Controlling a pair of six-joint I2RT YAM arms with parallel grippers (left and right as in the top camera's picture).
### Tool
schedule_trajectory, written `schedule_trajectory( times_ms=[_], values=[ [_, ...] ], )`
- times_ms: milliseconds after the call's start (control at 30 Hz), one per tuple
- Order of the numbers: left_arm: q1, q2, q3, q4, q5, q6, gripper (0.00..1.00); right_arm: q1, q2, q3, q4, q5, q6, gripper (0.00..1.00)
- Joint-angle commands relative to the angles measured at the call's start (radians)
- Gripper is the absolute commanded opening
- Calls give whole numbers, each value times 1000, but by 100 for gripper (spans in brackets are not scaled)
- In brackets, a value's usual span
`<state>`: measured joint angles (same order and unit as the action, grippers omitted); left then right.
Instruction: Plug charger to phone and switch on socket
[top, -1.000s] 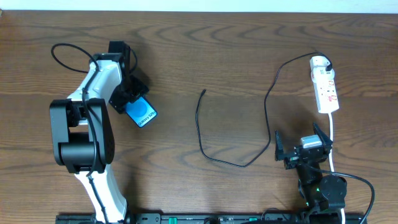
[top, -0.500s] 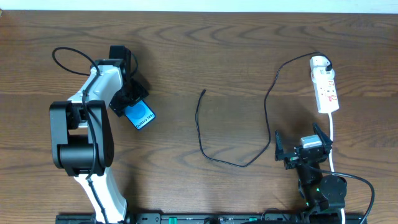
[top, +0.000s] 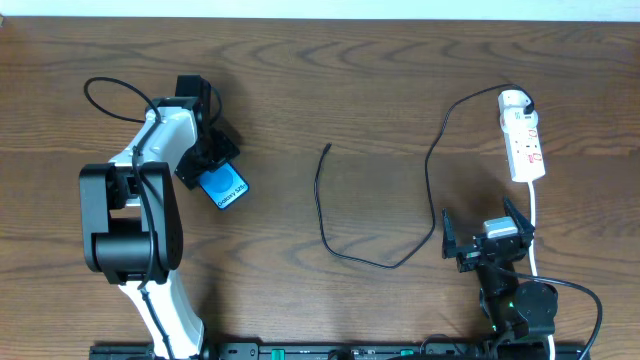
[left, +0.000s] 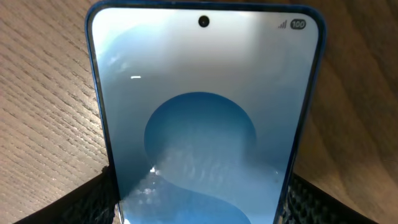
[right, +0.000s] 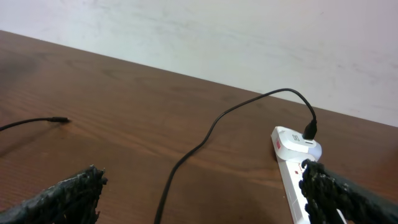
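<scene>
The phone (top: 224, 187) lies at the left with its blue screen up and fills the left wrist view (left: 199, 124). My left gripper (top: 207, 160) is open around the phone's long edges, with a finger on each side (left: 199, 208). The charger (top: 322, 215) lies loosely curved across the table's middle, its small tip (top: 328, 149) free on the wood. Its black plug (top: 522, 100) sits in the rounded end of the socket (top: 523, 145) at the far right. My right gripper (top: 485, 235) is open and empty near the front, with the charger (right: 205, 140) and socket (right: 292, 168) ahead of it (right: 205, 199).
The socket's thick white cord (top: 535, 225) runs down the right side past my right gripper. A thin black arm cable loops at the far left (top: 100, 90). A pale wall rises behind the table's far edge (right: 249, 37).
My left gripper and the phone have shifted slightly down and left, and the phone has turned a little. The right arm and charger have not moved.
</scene>
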<state>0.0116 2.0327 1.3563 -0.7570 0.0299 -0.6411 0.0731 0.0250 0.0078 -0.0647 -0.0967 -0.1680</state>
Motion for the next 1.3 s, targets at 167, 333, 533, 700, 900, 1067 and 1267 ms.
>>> schedule_trajectory(
  times_ms=[167,333,533,700,900,1067,1267],
  values=[
    [2,7,-42,-21,-31,35,82,-6,-5,-2,-3,1,10,99],
    [2,7,-91,15,-31,35,83,-6,-5,-2,-3,1,10,99],
    [2,7,-107,27,-22,35,84,-6,-5,-2,-3,1,10,99],
    [2,8,-109,36,-13,38,84,-6,-5,-2,-3,1,11,99],
    [0,8,-109,38,-12,37,80,-6,-5,-2,-3,1,11,99],
    [0,6,-109,29,-13,46,71,-6,-5,-2,-3,1,11,99],
    [0,-5,-66,-14,-11,45,71,-6,-5,-2,-3,1,10,99]
  ],
)
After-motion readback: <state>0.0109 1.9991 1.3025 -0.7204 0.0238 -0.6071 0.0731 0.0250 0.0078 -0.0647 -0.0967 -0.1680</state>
